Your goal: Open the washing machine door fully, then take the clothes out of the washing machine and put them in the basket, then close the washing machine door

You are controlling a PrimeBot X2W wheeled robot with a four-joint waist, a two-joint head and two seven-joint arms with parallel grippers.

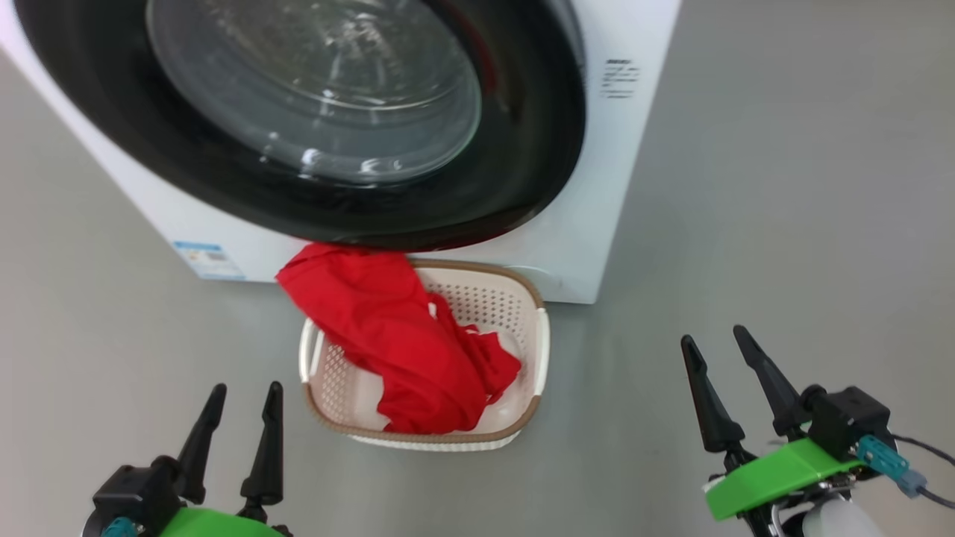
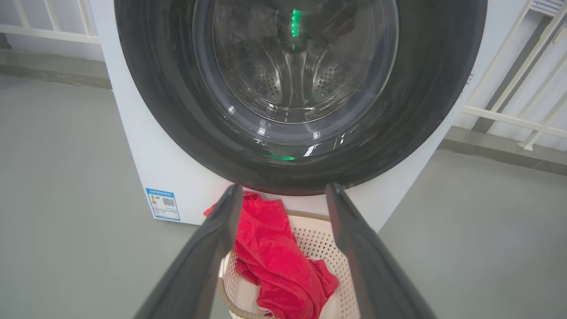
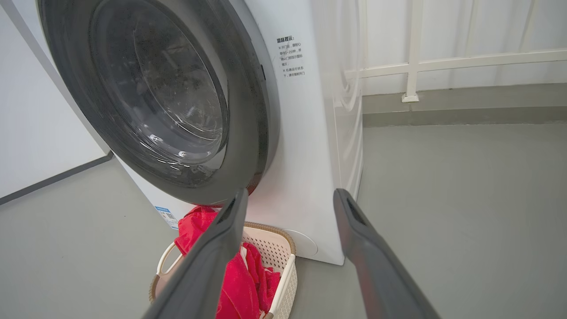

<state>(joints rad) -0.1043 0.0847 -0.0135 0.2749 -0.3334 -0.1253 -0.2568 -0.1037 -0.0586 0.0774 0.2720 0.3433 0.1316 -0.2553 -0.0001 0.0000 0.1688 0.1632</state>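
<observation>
At the front of the washing machine point(image 1: 604, 194), the door point(image 1: 313, 97) lies close against the white face. The right wrist view shows a dark seam down the door's right edge, so I can't tell if it's latched or only resting there. Through the glass the steel drum shows no red.

Directly below the door, the basket point(image 1: 539, 328) sits on the floor point(image 1: 783, 224), touching or nearly touching the machine's base. The clothes point(image 1: 403, 343) are in it. One fold hangs over the rim nearest the machine and reaches up to the door's lower edge; contact unclear.

Further out from the machine, the left tool point(image 1: 248, 389) and right tool point(image 1: 712, 335) both hang with fingers spread, holding nothing. They're well apart from the door, one on each side of the basket.

My read: unloading is done and the closing step is either finishing or needs confirming.

If a push is needed:
- Use the right tool, since that side looks like the latch side.
- Press on the black rim, not the glass.
- Push straight in toward the machine, with no sideways drag.
- Come in above the basket so a forearm doesn't knock it.
- Check that the raised red fold isn't pinched under the door's lower edge.
- Back the tool straight out from the machine.
</observation>
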